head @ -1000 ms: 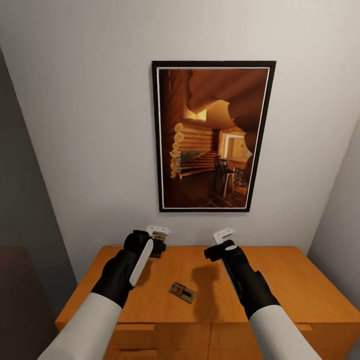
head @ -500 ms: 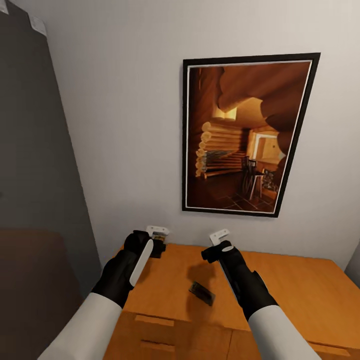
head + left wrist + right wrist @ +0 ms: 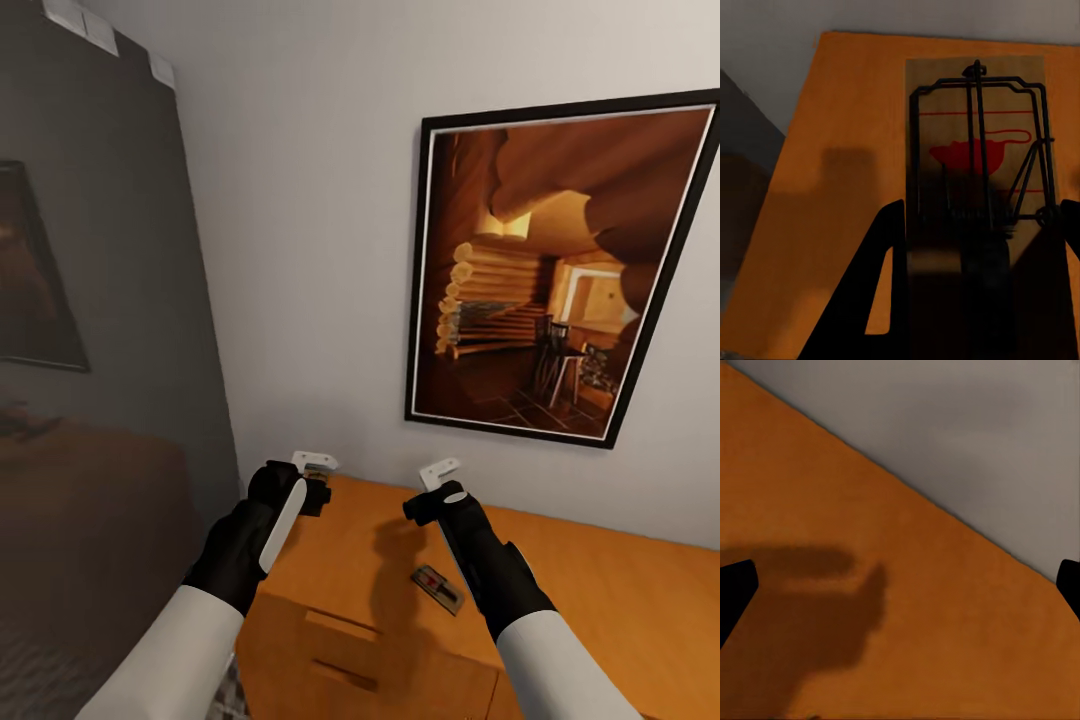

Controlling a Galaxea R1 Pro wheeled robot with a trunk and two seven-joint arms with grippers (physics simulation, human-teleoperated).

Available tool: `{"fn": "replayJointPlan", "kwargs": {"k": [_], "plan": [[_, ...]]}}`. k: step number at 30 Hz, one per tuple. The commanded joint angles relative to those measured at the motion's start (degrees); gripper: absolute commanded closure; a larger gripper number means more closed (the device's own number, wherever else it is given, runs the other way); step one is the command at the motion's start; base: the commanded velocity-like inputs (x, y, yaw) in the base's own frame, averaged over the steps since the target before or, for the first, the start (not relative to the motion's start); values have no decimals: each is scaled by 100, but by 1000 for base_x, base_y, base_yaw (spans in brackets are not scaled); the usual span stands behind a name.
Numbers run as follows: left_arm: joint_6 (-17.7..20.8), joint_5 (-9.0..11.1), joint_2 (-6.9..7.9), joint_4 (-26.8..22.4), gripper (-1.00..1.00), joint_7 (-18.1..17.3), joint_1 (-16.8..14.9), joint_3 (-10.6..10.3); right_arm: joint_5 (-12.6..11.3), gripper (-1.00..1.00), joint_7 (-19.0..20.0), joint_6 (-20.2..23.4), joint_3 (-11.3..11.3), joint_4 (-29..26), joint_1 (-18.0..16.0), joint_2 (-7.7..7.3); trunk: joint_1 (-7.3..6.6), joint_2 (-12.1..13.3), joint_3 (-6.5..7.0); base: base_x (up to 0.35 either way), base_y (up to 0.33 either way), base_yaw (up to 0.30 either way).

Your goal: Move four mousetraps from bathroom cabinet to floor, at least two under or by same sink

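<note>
Your left gripper [image 3: 312,490] is hovering over the far left corner of the orange-brown cabinet [image 3: 590,610], its 2 dark fingers [image 3: 881,300] clamping 1 mousetrap [image 3: 979,172] by the end of its wooden board, the black wire bail and red mark facing the left wrist camera. Your right gripper [image 3: 432,497] is hanging above the cabinet top with its fingers [image 3: 735,589] spread wide and nothing between them, casting a shadow on the wood. A second mousetrap [image 3: 437,588] is lying flat on the cabinet top, just beside your right forearm in the head view. A framed picture of a log interior [image 3: 550,270] is hanging on the pale wall behind the cabinet, and drawer fronts are showing along the cabinet's front edge
</note>
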Motion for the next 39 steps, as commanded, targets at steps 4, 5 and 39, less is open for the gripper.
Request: {"fn": "replayJointPlan", "kwargs": {"k": [4, 5, 39], "plan": [[15, 52, -1, 5, 100, 156, -4, -9, 62, -100, 46, 28, -1, -10, 0, -1, 1, -5, -3, -189, -239, 297], [15, 51, -1, 2, 100, 185, -4, -9, 62, -100, 46, 28, -1, -10, 0, -1, 1, -5, -3, -197, -259, 298], [6, 51, -1, 8, 100, 217, -4, -9, 71, -100, 36, 19, -1, -10, 0, -1, 1, -5, -3, -51, -71, 208]]}}
